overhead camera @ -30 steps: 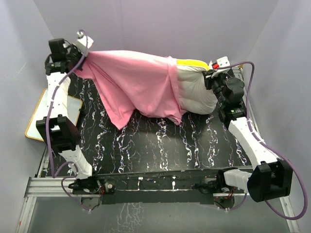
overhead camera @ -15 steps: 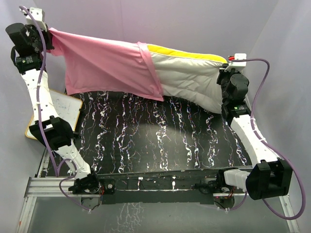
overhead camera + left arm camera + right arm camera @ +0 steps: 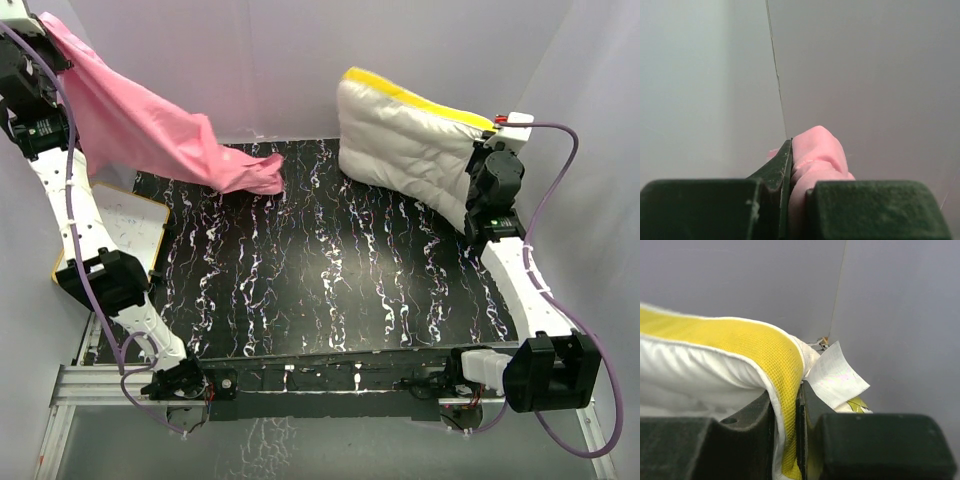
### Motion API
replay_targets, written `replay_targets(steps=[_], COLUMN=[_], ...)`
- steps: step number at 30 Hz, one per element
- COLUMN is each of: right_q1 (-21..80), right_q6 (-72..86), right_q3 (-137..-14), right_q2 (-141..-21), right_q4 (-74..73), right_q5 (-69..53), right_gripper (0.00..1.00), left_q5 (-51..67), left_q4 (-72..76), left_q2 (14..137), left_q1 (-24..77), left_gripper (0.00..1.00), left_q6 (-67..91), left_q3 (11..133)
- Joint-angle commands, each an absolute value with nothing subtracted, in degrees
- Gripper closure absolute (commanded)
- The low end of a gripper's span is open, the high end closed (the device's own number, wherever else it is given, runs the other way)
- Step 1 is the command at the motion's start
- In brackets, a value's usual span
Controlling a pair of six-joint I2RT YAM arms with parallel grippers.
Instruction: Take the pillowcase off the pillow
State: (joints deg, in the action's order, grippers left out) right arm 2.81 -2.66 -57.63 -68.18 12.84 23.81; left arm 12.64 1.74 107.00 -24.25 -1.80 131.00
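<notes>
The pink pillowcase [image 3: 150, 130] hangs from my left gripper [image 3: 35, 30] at the far left, high up. Its free end drapes down onto the black marbled table near the back. In the left wrist view the left gripper [image 3: 789, 165] is shut on a bunched fold of the pillowcase [image 3: 817, 150]. The white pillow [image 3: 410, 155] with a yellow band along its top edge is bare and held tilted at the back right. My right gripper [image 3: 490, 140] is shut on its right corner. In the right wrist view the right gripper [image 3: 799, 400] pinches the pillow's yellow band [image 3: 750, 342] beside a white label.
A white board with a yellow frame [image 3: 125, 225] lies at the table's left edge under the left arm. The black marbled table [image 3: 330, 280] spans the middle. Grey walls close in the back and sides.
My left gripper has pulled the pillowcase up and to the left, fully off the pillow. The pillow is now bare and held by the right gripper at the back right.
</notes>
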Motion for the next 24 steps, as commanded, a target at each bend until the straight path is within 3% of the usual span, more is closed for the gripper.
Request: replay_targets(steps=[1,5,9,18,24], right_q1=[2.0,2.2,2.4,2.4,2.4], right_q6=[0.7,5.1,9.2,19.3,20.1], right_q3=[-63.5,-66.1,-70.0,-72.4,-73.5], right_q2=[-63.6,-63.2,-63.2,-63.0,-71.1], right_q4=[19.9,19.8,17.2,12.1,-2.5], right_q5=[12.8,-10.5,-18.4,-17.7,-10.7], right_gripper=[0.92,0.92,0.92,0.92,0.92], left_q5=[14.8,16.5,18.1,18.4,16.4], left_q4=[4.2,-0.6,-4.3,-8.8,-10.8], left_q2=[104.0,102.0,102.0,105.6,100.1], left_q1=[-21.9,-11.1,-1.2,6.7,6.8], left_gripper=[1.00,1.00,1.00,1.00,1.00], left_q6=[2.4,-5.7,-10.1,-10.6,-14.3], left_q3=[135.0,131.8,131.5,139.4,122.7])
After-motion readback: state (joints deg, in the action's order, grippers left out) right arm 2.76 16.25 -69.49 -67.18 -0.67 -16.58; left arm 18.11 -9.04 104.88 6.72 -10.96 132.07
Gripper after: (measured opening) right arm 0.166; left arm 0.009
